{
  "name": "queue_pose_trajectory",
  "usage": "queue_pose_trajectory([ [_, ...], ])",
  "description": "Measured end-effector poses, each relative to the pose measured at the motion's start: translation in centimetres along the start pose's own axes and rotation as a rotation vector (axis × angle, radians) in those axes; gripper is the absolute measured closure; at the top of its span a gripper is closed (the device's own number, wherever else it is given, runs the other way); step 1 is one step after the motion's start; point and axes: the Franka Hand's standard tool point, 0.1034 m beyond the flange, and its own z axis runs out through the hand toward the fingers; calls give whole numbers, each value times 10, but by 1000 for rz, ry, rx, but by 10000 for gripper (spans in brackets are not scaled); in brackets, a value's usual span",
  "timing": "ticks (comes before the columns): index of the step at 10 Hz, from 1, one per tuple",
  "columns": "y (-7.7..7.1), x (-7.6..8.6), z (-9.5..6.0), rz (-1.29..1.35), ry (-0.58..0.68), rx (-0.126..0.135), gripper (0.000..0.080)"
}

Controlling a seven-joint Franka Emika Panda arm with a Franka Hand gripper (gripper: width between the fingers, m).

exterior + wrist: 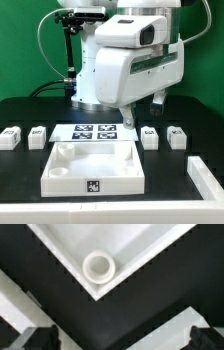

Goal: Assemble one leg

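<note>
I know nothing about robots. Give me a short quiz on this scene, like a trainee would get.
1. How many small white legs lie on the black table?
2. True or false: the tool is gripping a leg.
3. The wrist camera looks at: A) a corner of the white panel with a round hole; B) a marker tag; C) a leg.
Key: 1) four, two on each side of the panel; 2) false, it is open and empty; 3) A.
</note>
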Motion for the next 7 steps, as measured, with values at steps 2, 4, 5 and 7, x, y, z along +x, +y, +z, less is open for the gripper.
queue_pose_trajectory([
  [2, 0, 0, 0, 0, 0, 1, 150],
  [4, 0, 0, 1, 0, 0, 1, 150],
  [5, 0, 0, 1, 0, -1, 1, 150],
  [7, 0, 0, 1, 0, -1, 1, 150],
])
